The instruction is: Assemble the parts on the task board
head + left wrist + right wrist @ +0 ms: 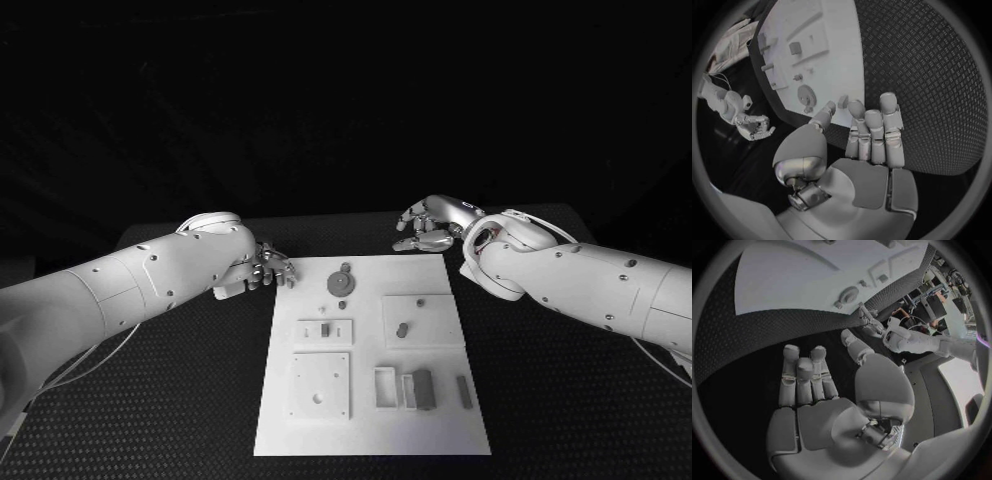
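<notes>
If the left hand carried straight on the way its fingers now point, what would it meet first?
Probably the near corner of the task board. The left hand is open over the black table, fingers aimed at the board's edge, with the round part just beyond; its height above the board is unclear.

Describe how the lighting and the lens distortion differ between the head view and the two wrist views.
Head view: the task board is brightly lit and its edges look straight, while the background is nearly black. Left wrist view: fisheye, the board's edge bends, and the left hand looms large. Right wrist view: same bending of the board; the right hand is evenly lit.
</notes>
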Tool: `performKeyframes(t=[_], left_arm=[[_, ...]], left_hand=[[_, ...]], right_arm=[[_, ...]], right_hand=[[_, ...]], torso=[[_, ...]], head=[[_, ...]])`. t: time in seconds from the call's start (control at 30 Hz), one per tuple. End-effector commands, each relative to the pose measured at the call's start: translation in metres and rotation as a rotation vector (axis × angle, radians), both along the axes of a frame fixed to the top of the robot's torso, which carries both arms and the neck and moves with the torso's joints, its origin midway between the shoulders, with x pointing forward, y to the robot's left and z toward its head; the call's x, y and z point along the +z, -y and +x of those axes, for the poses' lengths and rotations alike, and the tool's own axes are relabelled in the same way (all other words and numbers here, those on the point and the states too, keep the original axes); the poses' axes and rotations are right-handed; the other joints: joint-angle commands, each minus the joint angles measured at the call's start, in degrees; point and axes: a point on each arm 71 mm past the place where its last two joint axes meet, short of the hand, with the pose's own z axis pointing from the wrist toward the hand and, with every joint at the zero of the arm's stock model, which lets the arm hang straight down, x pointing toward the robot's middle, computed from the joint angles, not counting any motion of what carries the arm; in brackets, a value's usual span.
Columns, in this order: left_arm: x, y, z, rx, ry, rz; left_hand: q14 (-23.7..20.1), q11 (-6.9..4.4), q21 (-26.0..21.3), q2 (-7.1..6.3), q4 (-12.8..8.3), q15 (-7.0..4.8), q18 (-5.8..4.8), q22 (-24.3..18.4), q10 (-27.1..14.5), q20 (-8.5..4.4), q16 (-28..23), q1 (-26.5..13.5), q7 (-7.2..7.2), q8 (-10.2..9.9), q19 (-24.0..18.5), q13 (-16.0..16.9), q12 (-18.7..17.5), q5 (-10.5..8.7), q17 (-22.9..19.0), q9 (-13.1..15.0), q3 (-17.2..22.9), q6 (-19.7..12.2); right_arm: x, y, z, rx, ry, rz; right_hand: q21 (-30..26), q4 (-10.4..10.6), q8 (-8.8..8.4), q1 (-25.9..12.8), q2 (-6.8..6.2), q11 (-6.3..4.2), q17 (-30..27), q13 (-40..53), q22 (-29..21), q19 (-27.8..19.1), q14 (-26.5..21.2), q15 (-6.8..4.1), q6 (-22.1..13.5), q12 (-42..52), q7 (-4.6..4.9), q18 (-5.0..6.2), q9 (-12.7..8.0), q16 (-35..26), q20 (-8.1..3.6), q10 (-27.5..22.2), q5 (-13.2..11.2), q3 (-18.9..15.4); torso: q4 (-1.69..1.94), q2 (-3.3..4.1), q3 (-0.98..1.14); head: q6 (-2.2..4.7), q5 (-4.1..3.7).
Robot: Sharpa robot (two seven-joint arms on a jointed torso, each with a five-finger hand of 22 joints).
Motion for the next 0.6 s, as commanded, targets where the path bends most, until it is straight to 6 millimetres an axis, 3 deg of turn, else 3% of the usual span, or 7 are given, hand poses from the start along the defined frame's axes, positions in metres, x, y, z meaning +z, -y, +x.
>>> performKeyframes(t=[0.03,0.3,0.47,0.5,0.57,0.6], left_arm=[[-0.0024,0.0044,-0.001,-0.02,-0.022,-0.018],[-0.0059,0.0062,-0.0019,-0.021,-0.036,-0.032],[-0.0059,0.0051,-0.0016,-0.014,-0.033,-0.028],[-0.0058,0.005,-0.0016,-0.013,-0.032,-0.029],[-0.0058,0.0043,-0.0015,-0.012,-0.032,-0.029],[-0.0058,0.0042,-0.0015,-0.013,-0.032,-0.029]], left_hand=[[-0.2,0.15,-0.2,1.17,-0.5,0.2,1.06,0.6,-0.3,-0.06,0.0,0.1,0.79,-0.2,0.2,-0.1,0.0,-0.21,-0.1,-0.1,-0.1,-0.5],[-0.3,0.16,-0.3,4.08,-2.3,0.22,1.03,0.8,-0.4,0.0,0.2,1.9,0.81,0.0,0.2,-0.1,0.2,0.1,-0.2,-0.2,-0.2,-0.5],[-0.3,0.11,-0.2,5.22,-2.5,0.18,1.04,1.0,-0.4,-0.01,0.3,4.1,0.74,0.3,0.2,-0.1,0.3,0.64,-0.3,-0.2,0.1,-0.2],[-0.3,0.07,-0.2,5.31,-2.3,0.15,1.0,1.0,-0.4,0.01,0.4,4.8,0.71,0.4,0.2,-0.1,0.3,0.48,-0.4,-0.1,0.3,-0.1],[-0.2,0.07,-0.3,3.58,-0.1,0.13,0.89,0.9,-0.2,0.06,0.4,6.7,0.65,0.7,0.6,-0.3,0.4,-1.09,-0.5,-0.1,3.8,0.1],[-0.2,0.02,-0.3,3.55,0.1,0.12,0.88,0.9,-0.2,0.04,0.5,6.9,0.65,0.8,0.6,-0.3,0.4,-1.07,-0.5,-0.1,4.2,0.2]], right_arm=[[-0.0003,-0.0014,-0.0007,0.014,-0.004,-0.004],[-0.0004,-0.0013,-0.0007,0.013,-0.004,-0.005],[-0.0005,-0.0015,-0.0006,0.014,-0.005,-0.005],[-0.0005,-0.0016,-0.0006,0.014,-0.005,-0.005],[-0.0005,-0.0019,-0.0006,0.015,-0.005,-0.005],[-0.0005,-0.002,-0.0006,0.015,-0.005,-0.005]], right_hand=[[-0.2,0.4,0.22,-0.5,-0.08,0.14,-0.1,-0.1,0.8,0.0,0.1,-0.08,-0.5,0.3,1.13,0.61,-0.1,0.1,-0.25,-0.3,0.2,0.0],[-0.2,0.4,0.23,-0.5,-0.07,0.14,-0.1,-0.1,0.8,0.0,0.1,-0.08,-0.5,0.3,1.13,0.61,-0.1,0.1,-0.25,-0.3,0.2,0.0],[-0.2,0.4,0.23,-0.5,-0.07,0.14,-0.1,-0.1,0.8,0.0,0.1,-0.08,-0.5,0.3,1.13,0.61,-0.1,0.1,-0.26,-0.3,0.2,0.0],[-0.2,0.4,0.23,-0.5,-0.06,0.14,-0.1,-0.1,0.8,0.0,0.1,-0.08,-0.5,0.3,1.13,0.61,-0.1,0.1,-0.26,-0.3,0.2,0.0],[-0.2,0.4,0.24,-0.5,-0.06,0.14,-0.1,-0.1,0.8,0.0,0.1,-0.08,-0.5,0.3,1.13,0.61,-0.1,0.1,-0.26,-0.3,0.2,0.0],[-0.2,0.4,0.24,-0.5,-0.06,0.14,-0.1,-0.1,0.8,0.0,0.1,-0.08,-0.5,0.3,1.13,0.61,-0.1,0.1,-0.26,-0.3,0.2,0.0]], torso=[[-0.05,0.01,0.0],[-0.07,0.02,0.0],[-0.01,-0.01,0.03],[-0.01,-0.02,0.04],[-0.02,-0.03,0.05],[-0.02,-0.03,0.03]], head=[[-0.06,0.03],[-0.08,-0.05],[-0.2,-0.05],[-0.21,-0.04],[-0.21,-0.07],[-0.21,-0.08]])
